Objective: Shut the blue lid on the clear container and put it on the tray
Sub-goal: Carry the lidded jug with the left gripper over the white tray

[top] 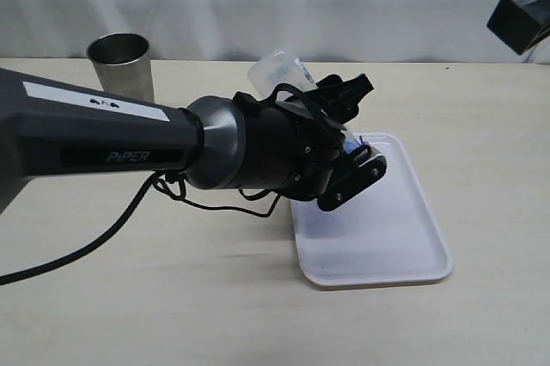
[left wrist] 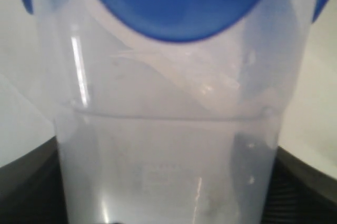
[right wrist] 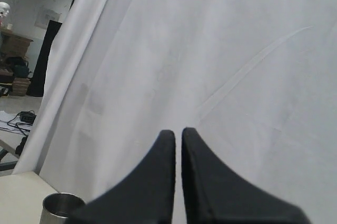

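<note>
the tall clear plastic container (left wrist: 168,155) looks smooth and cloudy; its bright blue plastic lid (left wrist: 179,3) is glossy. the flat white plastic tray (top: 404,246) shines softly; the tapered metal cup (top: 122,70) is brushed.

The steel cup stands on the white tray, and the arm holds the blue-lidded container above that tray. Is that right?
Not quite. The exterior view shows the cup standing on the table, well apart from the tray. The rest holds: the left gripper holds the container, blue lid on, above the tray.
</note>
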